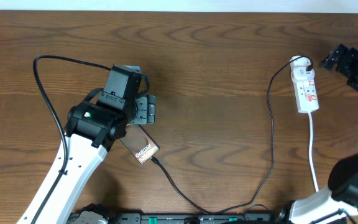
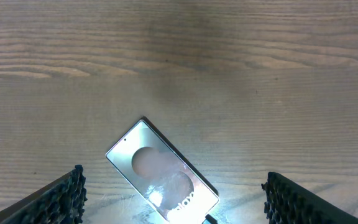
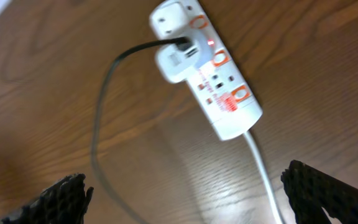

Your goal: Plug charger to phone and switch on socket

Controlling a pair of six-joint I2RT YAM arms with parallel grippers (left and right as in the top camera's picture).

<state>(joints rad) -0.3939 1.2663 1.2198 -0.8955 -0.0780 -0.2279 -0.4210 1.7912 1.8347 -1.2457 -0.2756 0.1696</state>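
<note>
A brown wood-grain table point(image 1: 216, 37) fills every view.

The right gripper point(image 3: 185, 180) hangs released over it, its ribbed fingers point(image 3: 61, 199) wide apart with nothing between them. Just ahead of the right-hand finger the white cord point(image 3: 263, 171) leaves the socket point(image 3: 225, 93). The socket lies flat ahead of the jaws, slanting away, apart from both fingers. Further along it, past the red switch marks point(image 3: 236, 94), a white plug block point(image 3: 176, 59) sits in an outlet. From there the charger point(image 3: 101, 118) loops back toward the left-hand finger. Whether a switch is already pressed I cannot tell.

Far across the table, the left gripper point(image 2: 174, 180) is also spread open and grips nothing. The phone point(image 2: 160, 168) lies face up directly beneath it, between the two pads and touching neither. The black connector tip point(image 2: 210, 219) meets the phone's near end, apparently seated, though the view cuts it off.

The plugging step looks finished, so I judge the switch to be the step in hand. The next move calls for the right gripper to come forward and down over the socket, fingers brought together. One tip then has to press the switch beside the occupied outlet without shoving the power strip along the table.
</note>
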